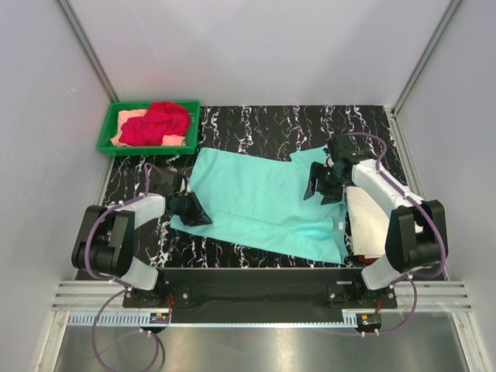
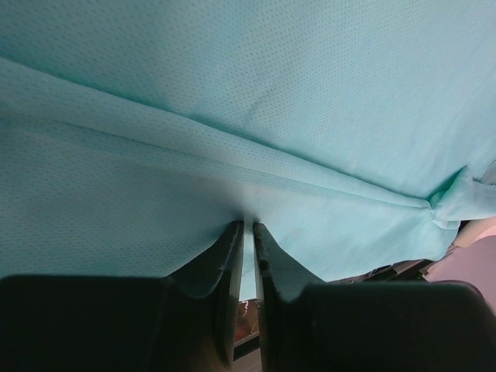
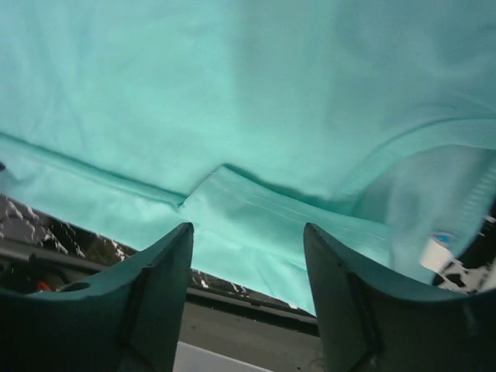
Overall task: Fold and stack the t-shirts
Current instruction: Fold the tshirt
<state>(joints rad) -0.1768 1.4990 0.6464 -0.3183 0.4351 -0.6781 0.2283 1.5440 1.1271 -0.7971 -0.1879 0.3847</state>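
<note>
Cloth is gripped at neither side. Your left gripper (image 2: 248, 226) has its 2 fingers drawn almost together, with no cloth pinched between them, over the teal shirt (image 1: 263, 201), at the shirt's left edge. I judge it is there to anchor the edge so the fabric stays taut and does not slide across the table (image 1: 256, 124) while the other side is worked.

Your right gripper (image 3: 248, 229) stands wide open with nothing between its fingers. It hangs over the right part of the shirt, near the collar (image 3: 418, 139), with a seam running just past its fingertips. It looks placed to pick a new grasp point, though I cannot tell whether its fingertips touch the cloth.

The teal shirt lies spread across the middle of the table, between the 2 arms, mostly flat but with a long crease running out from the left gripper. It shows no finished fold yet.

A white shirt (image 1: 364, 225) lies under the right arm, just beside the teal shirt's right edge. The red shirt (image 1: 159, 122) and peach shirt (image 1: 128, 118) sit bunched in the tray (image 1: 106, 132) at the far left corner, well apart from both grippers.
</note>
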